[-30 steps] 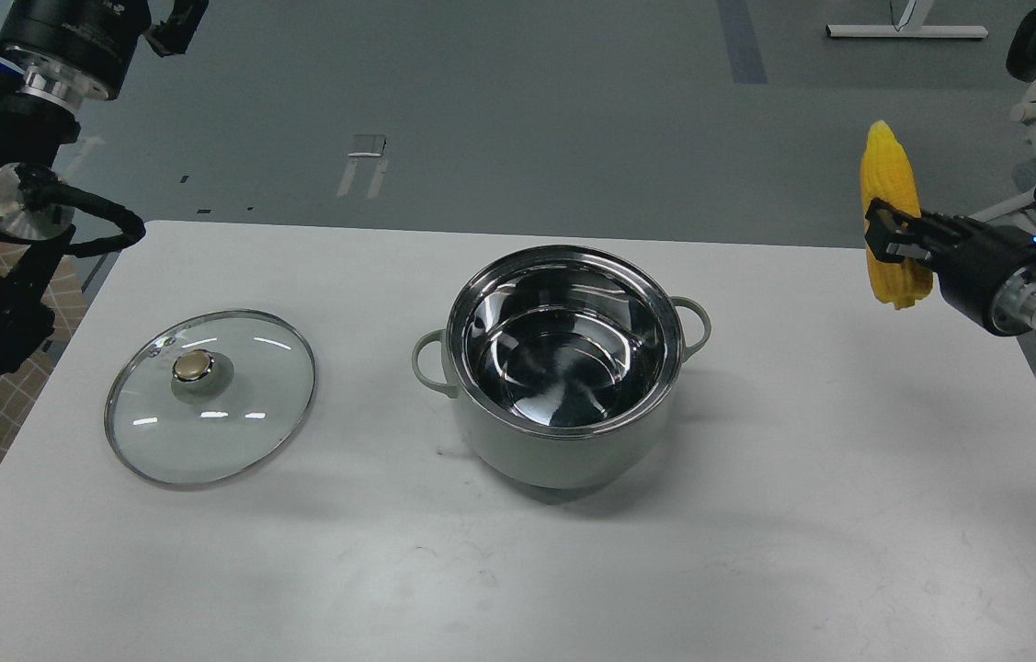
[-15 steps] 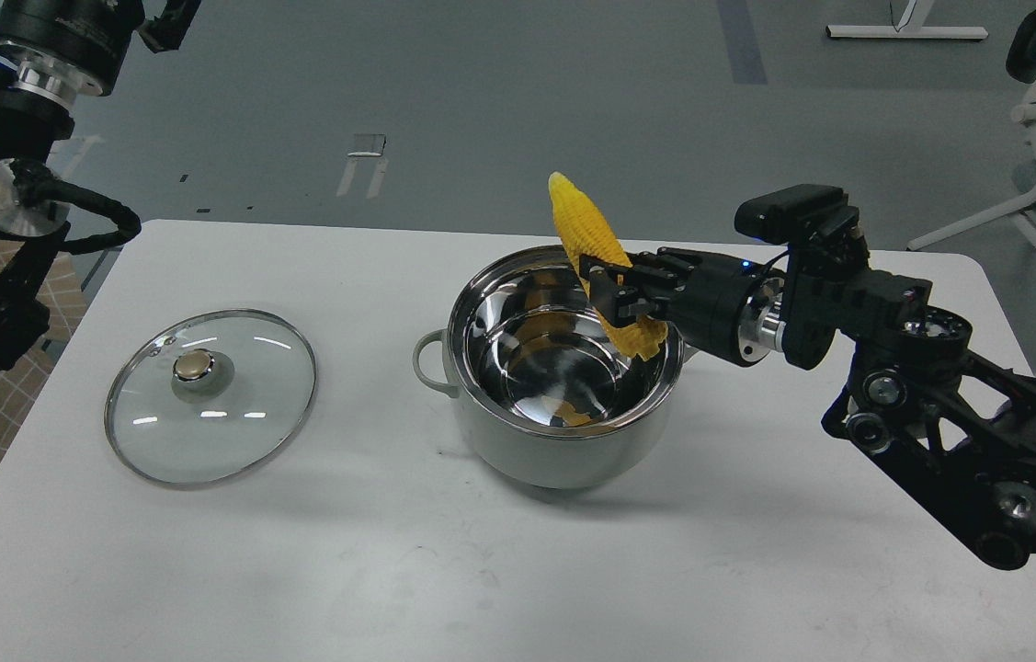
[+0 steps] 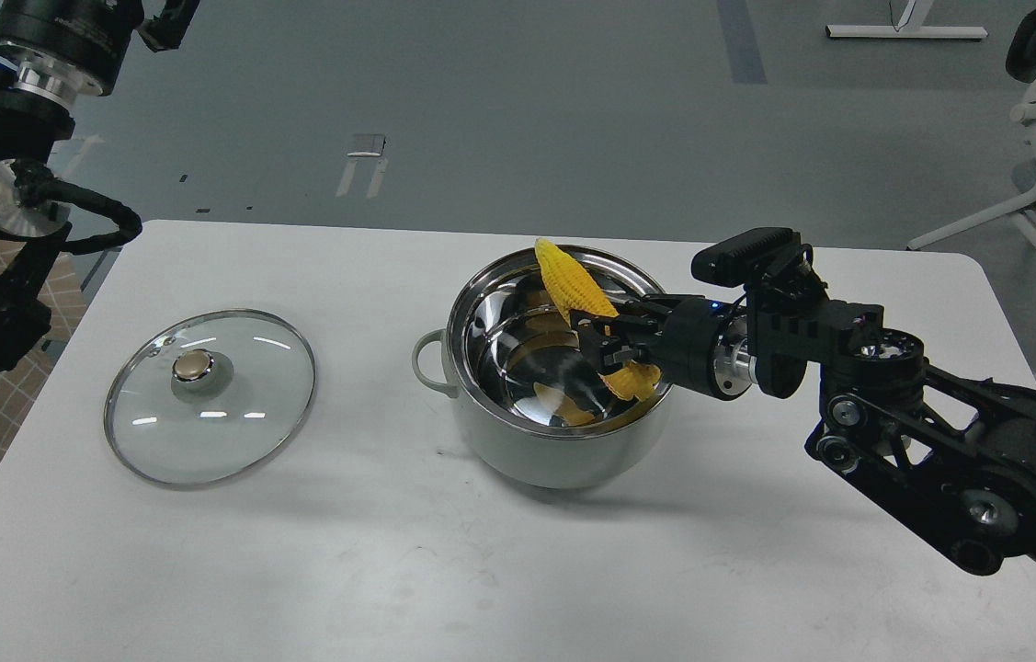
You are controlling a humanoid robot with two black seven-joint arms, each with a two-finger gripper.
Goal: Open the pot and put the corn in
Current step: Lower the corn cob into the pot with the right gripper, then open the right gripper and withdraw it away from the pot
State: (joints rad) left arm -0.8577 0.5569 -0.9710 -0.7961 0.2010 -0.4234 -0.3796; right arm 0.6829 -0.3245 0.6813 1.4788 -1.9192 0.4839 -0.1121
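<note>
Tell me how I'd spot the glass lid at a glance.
Find the white table, then the grey-green pot at its middle. The lid lies flat, left of the pot and apart from it: a clear, steel-rimmed disc with a gold knob, the scene's only see-through thing.

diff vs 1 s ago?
The right tool, shut on the corn throughout, swung in from the table's right edge to the pot and lowered the cob into its mouth. Nothing released. Pot, glass lid and left arm stayed put.
</note>
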